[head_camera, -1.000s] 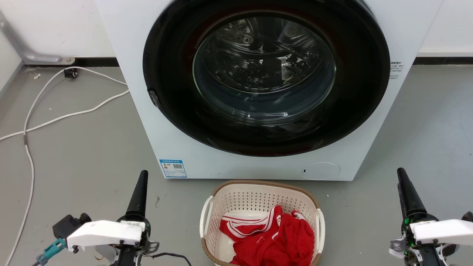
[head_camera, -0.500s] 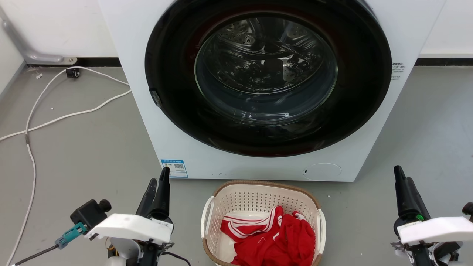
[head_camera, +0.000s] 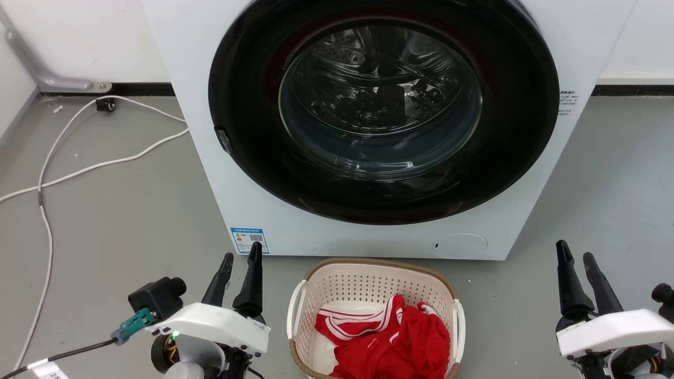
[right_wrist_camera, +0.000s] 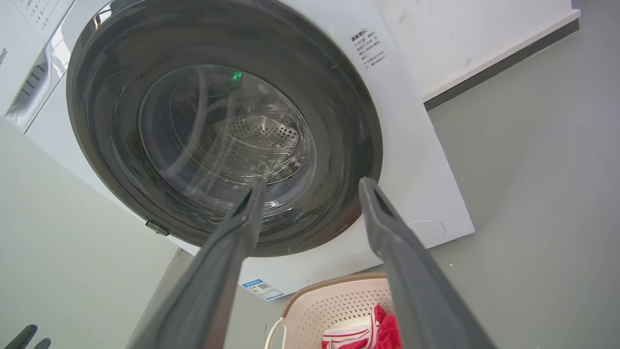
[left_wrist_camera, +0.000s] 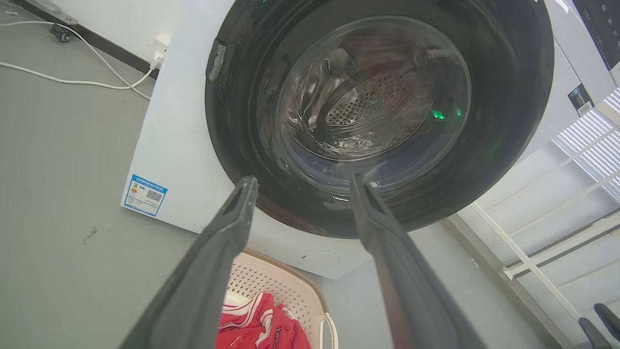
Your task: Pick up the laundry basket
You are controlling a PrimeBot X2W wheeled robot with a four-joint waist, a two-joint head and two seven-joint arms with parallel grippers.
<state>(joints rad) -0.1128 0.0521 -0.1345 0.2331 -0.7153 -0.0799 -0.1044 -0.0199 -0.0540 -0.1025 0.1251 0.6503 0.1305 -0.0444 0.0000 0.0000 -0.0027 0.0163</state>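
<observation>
Laundry basket [head_camera: 368, 284] on the floor [head_camera: 131, 221] before the washing machine [head_camera: 295, 237], holding red clothes [head_camera: 400, 342]. Left gripper [head_camera: 242, 251] and right gripper [head_camera: 574, 249] flank it, clear of its handles (fingers parted, holding nothing). Grasp and lift apparently not yet begun.

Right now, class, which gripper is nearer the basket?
Left. The left gripper sits just left of the basket; the right gripper stands farther off to its right. Neither touches it.
</observation>
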